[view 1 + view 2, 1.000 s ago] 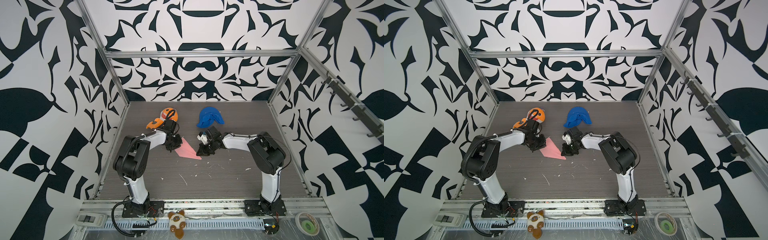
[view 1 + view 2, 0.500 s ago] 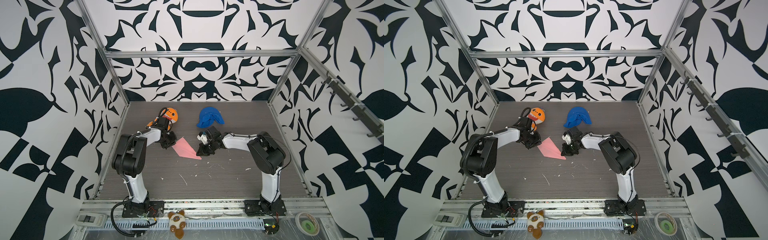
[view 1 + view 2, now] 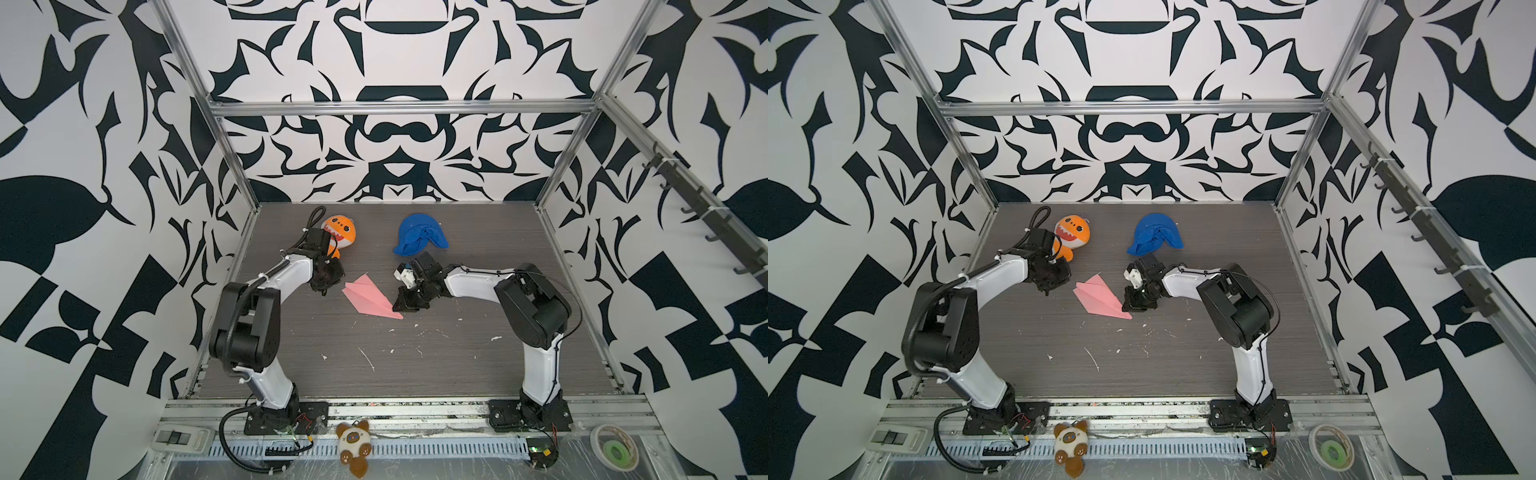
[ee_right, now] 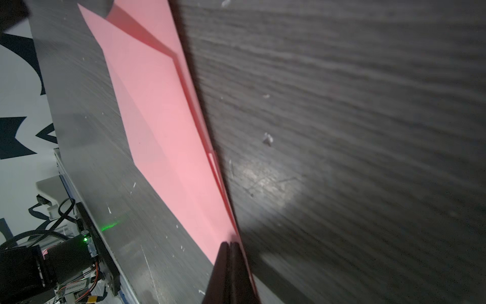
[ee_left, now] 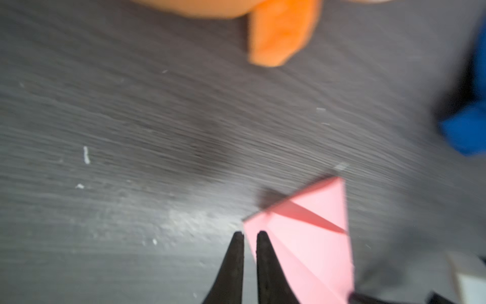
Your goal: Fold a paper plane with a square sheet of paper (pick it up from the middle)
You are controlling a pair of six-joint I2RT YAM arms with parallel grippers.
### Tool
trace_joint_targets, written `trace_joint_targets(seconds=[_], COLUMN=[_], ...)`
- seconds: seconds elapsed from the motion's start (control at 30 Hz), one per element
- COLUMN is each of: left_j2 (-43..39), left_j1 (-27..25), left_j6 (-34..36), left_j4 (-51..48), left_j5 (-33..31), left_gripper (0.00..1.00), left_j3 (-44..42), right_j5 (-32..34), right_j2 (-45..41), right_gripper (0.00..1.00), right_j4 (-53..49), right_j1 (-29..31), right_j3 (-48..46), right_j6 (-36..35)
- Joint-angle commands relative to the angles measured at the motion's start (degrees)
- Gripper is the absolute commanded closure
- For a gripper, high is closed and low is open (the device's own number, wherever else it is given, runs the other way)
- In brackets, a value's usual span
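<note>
One pink paper plane lies flat in the middle of the table, nose toward the near right. It looks feather-light, easily creased and apt to slide, so I'd judge the central ridge the place to pinch. The right gripper is fully closed at the nose, touching it; whether a layer is nipped I cannot tell. The left gripper hovers by the far-left tail corner, fingers a sliver apart, empty.

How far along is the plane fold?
Done: the plane lies folded on the table, pointed nose and wings formed. In hand: right gripper is shut at its nose, pinch unclear; left gripper, slightly open, sits empty beside the tail. Left: nothing obvious, perhaps a last crease and letting go.
</note>
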Motion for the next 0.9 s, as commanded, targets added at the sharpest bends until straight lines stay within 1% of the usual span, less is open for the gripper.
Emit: trace_joint_targets(seconds=[0.0,0.17,0.3,0.4,0.6,0.87], left_j2=[-3.00,0.03,4.17,6.69,11.68,15.49], left_j1=[-4.98,-12.51,-15.89,-17.04,-17.78,-18.04], left_j6=[2.75,5.57,8.73,10.62,12.82,16.43], left_j4=[-3.13,-4.10,-5.84,-7.06,-9.81,-15.27], left_j5=[-1.26,-1.08,-0.52,0.82,0.96,-2.51], left_gripper=[0.84,0.86,0.89,0.90,0.90,0.90], left_j3=[-0.41,0.50,2.79,4.78,8.58,11.90], right_j5=[7.67,7.48,7.50,7.69,7.62,7.86], right_j2=[3.60,3.91,4.08,4.17,4.70,4.83], right_gripper=[1.00,1.00,1.00,1.00,1.00,1.00], right_j4=[-6.94,-7.00,-7.34,-7.54,-7.47,-7.90], right_j1=[0.06,0.05,0.05,0.05,0.05,0.03], right_j3=[-1.83,-1.89,-1.92,-1.95,-1.74,-1.83], right_j6=[-0.16,-0.07,-0.39,-0.38,0.01,0.01])
